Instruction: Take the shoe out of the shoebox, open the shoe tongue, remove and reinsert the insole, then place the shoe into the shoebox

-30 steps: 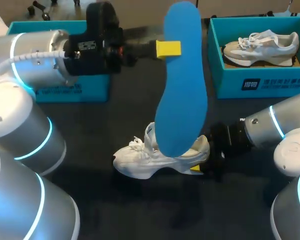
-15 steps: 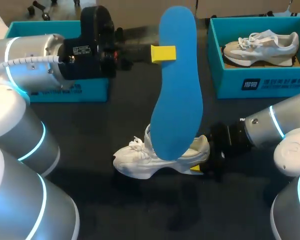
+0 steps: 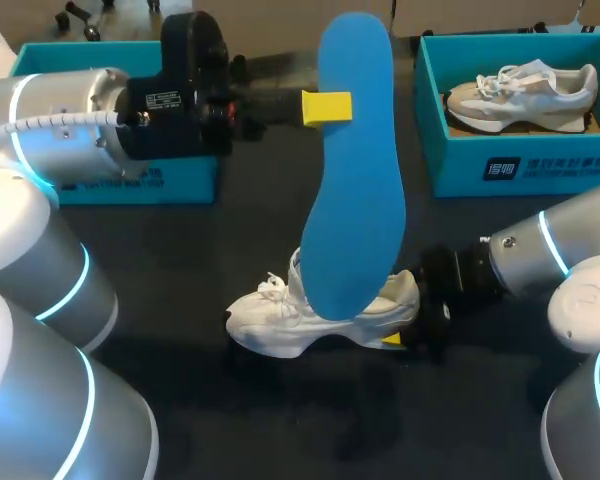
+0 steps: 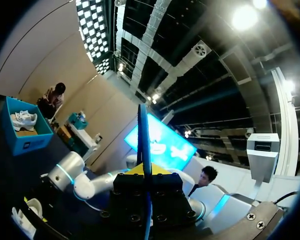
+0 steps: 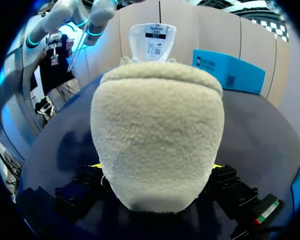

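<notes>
At the scene's middle, the left gripper [image 3: 327, 105] is clamped on the blue insole [image 3: 355, 190] near its far end, above the white shoe [image 3: 298, 320]; the right gripper [image 3: 400, 337] clamps the heel from the right.

Looks down from high behind in the head view, taking in the dark worktop [image 3: 180, 260], the white shoe [image 3: 280, 325] and the raised blue insole [image 3: 355, 160]. Sights edge-on along that insole from close up in the left wrist view, tilted up off the worktop. Hugs the worktop in the right wrist view, pressed near the same shoe's fuzzy heel.
</notes>
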You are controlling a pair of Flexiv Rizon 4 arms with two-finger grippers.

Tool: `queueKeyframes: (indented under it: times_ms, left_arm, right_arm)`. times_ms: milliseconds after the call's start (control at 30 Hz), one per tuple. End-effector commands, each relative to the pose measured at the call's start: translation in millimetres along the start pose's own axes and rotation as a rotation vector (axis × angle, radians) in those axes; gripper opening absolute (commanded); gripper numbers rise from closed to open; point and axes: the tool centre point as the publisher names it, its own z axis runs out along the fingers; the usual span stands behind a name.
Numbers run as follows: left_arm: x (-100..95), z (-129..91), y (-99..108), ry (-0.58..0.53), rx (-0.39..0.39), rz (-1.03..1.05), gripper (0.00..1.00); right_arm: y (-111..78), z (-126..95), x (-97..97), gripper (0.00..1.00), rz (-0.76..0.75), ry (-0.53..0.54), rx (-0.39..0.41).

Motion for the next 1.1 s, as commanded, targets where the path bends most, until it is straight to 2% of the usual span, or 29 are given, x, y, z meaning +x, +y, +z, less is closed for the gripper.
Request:
queueKeyframes:
  times_ms: [33, 300, 467, 567, 633, 1100]
  left_arm:
    - [-0.2, 0.5, 0.9, 0.001, 0.002, 0.000, 0.00]
    - [-0.2, 0.5, 0.9, 0.001, 0.002, 0.000, 0.00]
    - [-0.2, 0.5, 0.9, 0.001, 0.002, 0.000, 0.00]
    - [-0.2, 0.5, 0.9, 0.001, 0.002, 0.000, 0.00]
    - [-0.2, 0.5, 0.9, 0.001, 0.002, 0.000, 0.00]
    - [-0.2, 0.5, 0.9, 0.001, 0.002, 0.000, 0.00]
  right_arm:
    - [9.5, -9.8, 2.3, 1.00, 0.004, 0.005, 0.049]
    - [20.6, -22.3, 6.0, 1.00, 0.041, -0.006, 0.151]
    - [29.4, -29.5, 9.4, 1.00, 0.092, 0.000, 0.269]
    - [33.3, -34.6, 11.9, 1.00, 0.109, -0.009, 0.312]
    - [34.7, -37.6, 13.2, 1.00, 0.124, -0.018, 0.381]
    - [39.4, -55.8, 16.0, 1.00, 0.113, -0.053, 0.534]
